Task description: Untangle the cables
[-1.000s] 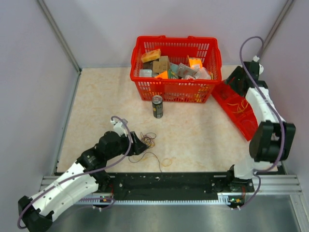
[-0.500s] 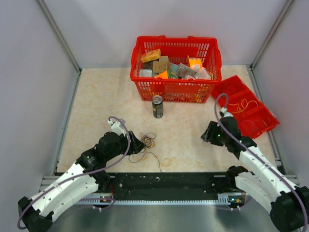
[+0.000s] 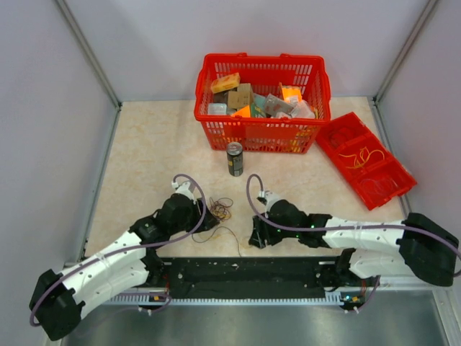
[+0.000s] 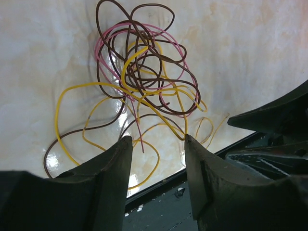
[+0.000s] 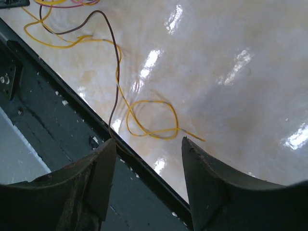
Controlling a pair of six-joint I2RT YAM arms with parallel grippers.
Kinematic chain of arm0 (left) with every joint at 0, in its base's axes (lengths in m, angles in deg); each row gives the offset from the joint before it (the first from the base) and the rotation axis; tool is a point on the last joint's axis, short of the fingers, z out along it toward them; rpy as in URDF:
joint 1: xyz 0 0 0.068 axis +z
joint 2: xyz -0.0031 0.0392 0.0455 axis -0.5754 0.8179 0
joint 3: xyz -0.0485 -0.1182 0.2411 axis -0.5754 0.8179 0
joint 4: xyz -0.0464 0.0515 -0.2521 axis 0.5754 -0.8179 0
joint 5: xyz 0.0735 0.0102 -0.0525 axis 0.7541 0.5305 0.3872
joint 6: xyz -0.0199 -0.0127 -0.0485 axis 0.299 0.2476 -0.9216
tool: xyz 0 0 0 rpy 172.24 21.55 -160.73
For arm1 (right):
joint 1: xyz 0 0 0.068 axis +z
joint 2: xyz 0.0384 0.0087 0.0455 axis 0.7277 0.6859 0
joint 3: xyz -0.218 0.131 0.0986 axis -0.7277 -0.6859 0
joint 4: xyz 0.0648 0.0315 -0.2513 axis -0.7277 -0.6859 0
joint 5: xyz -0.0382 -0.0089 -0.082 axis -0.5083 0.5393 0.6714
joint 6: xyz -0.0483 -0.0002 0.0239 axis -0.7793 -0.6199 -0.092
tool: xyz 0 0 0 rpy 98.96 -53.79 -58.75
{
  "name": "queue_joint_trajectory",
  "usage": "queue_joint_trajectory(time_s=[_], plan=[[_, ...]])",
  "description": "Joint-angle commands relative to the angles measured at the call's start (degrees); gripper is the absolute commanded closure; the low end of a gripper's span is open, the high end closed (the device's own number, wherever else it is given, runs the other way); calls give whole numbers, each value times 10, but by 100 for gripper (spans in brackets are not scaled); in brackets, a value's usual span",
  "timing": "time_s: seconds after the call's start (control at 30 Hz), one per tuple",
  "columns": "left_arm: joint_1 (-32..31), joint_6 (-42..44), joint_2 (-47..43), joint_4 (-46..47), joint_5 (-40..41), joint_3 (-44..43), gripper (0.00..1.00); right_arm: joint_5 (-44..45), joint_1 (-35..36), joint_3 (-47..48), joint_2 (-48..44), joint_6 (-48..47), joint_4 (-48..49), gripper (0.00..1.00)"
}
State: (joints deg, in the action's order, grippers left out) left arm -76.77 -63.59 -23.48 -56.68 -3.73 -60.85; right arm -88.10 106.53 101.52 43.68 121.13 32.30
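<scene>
On the worktop (image 3: 144, 166), best to pinch one loose tail only, low, and to pull slowly away from the knot. Left tool (image 4: 156, 144) in front of the can (image 3: 235, 158), toward the arm bases, standing apart, clamped on nothing. Right tool (image 5: 149, 149) further from the can, apart too. The cables (image 4: 144, 82) also in front of the can: one roundish knot without clear long axis, tails pointing away from the can to the near edge, beside a small yellow loop (image 5: 151, 120).

Cables (image 3: 222, 211) before can (image 3: 235, 158) (basket (image 3: 263, 137) behind)
</scene>
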Motion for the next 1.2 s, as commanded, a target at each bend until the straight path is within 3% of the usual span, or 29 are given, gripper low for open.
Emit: queue_joint_trajectory(time_s=[0.0, 0.1, 0.33, 0.5, 0.67, 0.83, 1.0, 1.07, 1.17], plan=[[3, -13, 6, 24, -20, -3, 49, 86, 44, 60, 51, 35, 28, 44], [3, -16, -11, 33, -34, 21, 46, 122, 63, 78, 66, 30, -23, 44], [3, -30, -38, 50, -68, 57, 26, 116, 67, 71, 87, 58, -28, 44], [2, -24, -34, 49, -72, 58, 31, 110, 73, 86, 136, 71, -9, 44], [3, -3, -57, 42, -115, 38, 22, 122, 86, 116, 198, 93, -48, 44], [3, 4, -90, 3, -130, -8, 18, 203, 100, 132, 204, 112, -116, 73], [3, 11, -111, 10, -160, -37, 20, 236, 100, 136, 185, 103, -120, 85], [2, 10, -115, 30, -181, -50, 20, 244, 100, 138, 173, 92, -117, 100], [3, 9, -111, 35, -189, -65, 19, 253, 100, 135, 133, 76, -106, 100]])
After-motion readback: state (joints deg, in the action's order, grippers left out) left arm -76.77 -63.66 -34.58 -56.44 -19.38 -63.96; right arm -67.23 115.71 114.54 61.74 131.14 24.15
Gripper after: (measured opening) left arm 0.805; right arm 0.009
